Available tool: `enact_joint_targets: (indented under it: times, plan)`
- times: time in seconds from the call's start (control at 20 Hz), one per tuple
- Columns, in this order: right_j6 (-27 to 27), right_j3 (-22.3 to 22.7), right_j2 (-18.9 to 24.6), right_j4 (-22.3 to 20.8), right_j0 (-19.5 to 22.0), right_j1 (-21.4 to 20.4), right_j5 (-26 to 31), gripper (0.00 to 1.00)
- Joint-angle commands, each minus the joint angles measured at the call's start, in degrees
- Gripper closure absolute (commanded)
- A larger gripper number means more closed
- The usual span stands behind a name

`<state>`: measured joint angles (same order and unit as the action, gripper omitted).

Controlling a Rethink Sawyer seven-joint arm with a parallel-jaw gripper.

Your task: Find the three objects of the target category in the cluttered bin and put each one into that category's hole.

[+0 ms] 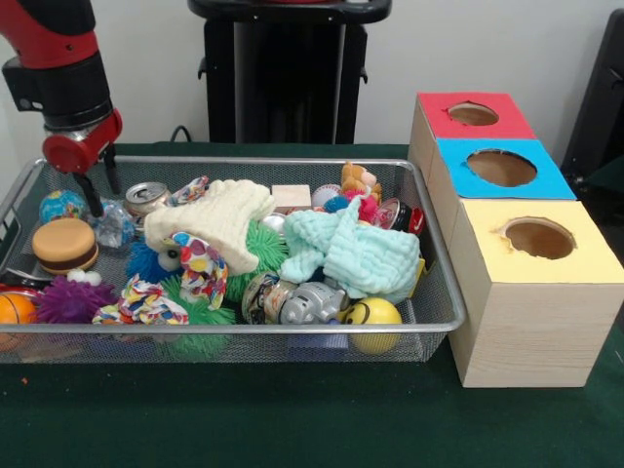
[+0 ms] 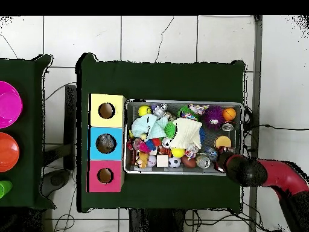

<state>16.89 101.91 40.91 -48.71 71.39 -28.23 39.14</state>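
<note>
The silver wire-mesh bin [image 1: 234,330] sits on the green table and is full of toys; it also shows in the overhead view [image 2: 183,171]. One crushed clear bottle [image 1: 114,224] lies at the bin's far left corner. My gripper [image 1: 103,195] is open, with its black fingers [image 1: 93,198] hanging just above the bottle's left side. I cannot tell if they touch it. In the overhead view the gripper [image 2: 226,159] is at the bin's lower right corner. No other clear bottle shows among the clutter. The blue-topped hole [image 1: 501,168] is in the middle box, which also shows in the overhead view [image 2: 106,143].
The red-topped hole [image 1: 473,114] and the yellow-topped hole [image 1: 538,238] flank the blue one. In the bin are a crushed can [image 1: 146,196], a toy burger [image 1: 64,244], a cream cloth [image 1: 219,219], a mint cloth [image 1: 356,253], a silver toy animal [image 1: 310,302] and a yellow ball [image 1: 373,314].
</note>
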Motion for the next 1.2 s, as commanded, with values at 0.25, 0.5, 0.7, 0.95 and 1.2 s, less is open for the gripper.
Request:
enact_joint_targets:
  times: [0.25, 0.5, 0.7, 0.95, 1.2]
  plan:
    - [3.7, 0.7, -3.3, -2.4, -1.5, 0.6, -2.2, 0.00]
    - [2.6, -1.1, -3.4, -2.8, -1.2, 2.7, -2.6, 0.00]
    - [1.5, -1.7, -3.3, -2.7, -0.8, 3.2, -2.3, 0.00]
    - [0.0, -4.0, -3.8, -3.7, -0.1, 6.4, -2.9, 0.00]
    - [-0.5, -5.8, -4.2, -4.3, 0.1, 8.9, -3.8, 0.00]
